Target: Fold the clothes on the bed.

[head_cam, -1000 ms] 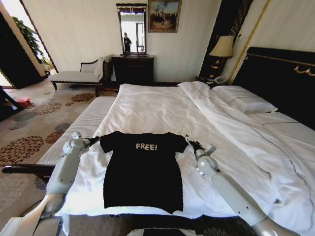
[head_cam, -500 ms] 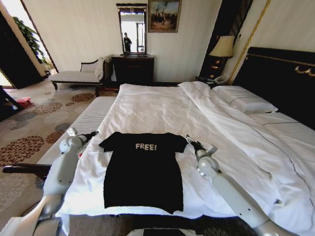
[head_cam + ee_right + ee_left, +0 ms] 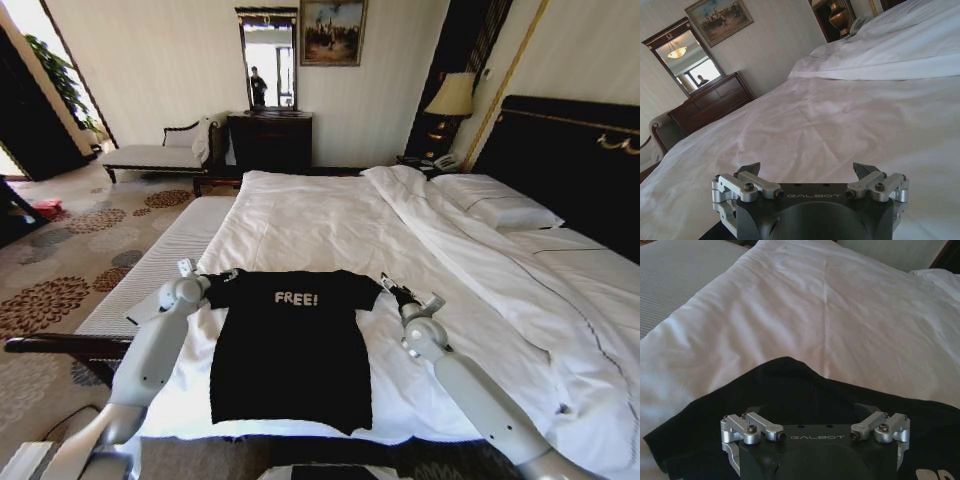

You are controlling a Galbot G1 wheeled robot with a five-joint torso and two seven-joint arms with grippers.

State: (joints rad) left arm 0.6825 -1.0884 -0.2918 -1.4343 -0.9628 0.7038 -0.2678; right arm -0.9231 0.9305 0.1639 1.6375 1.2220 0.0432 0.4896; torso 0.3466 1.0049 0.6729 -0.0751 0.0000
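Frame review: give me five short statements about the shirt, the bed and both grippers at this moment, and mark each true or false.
1. The black T-shirt lies flat, print side up, on the bed. True.
2. The shirt is already folded in half. False: it is spread out with both sleeves extended.
3. The left gripper is at the shirt's left sleeve. True.
4. The right gripper is shut on the duvet. False: its fingers stand apart, holding nothing.
5. The shirt lies on the pillows. False: it is near the bed's foot.
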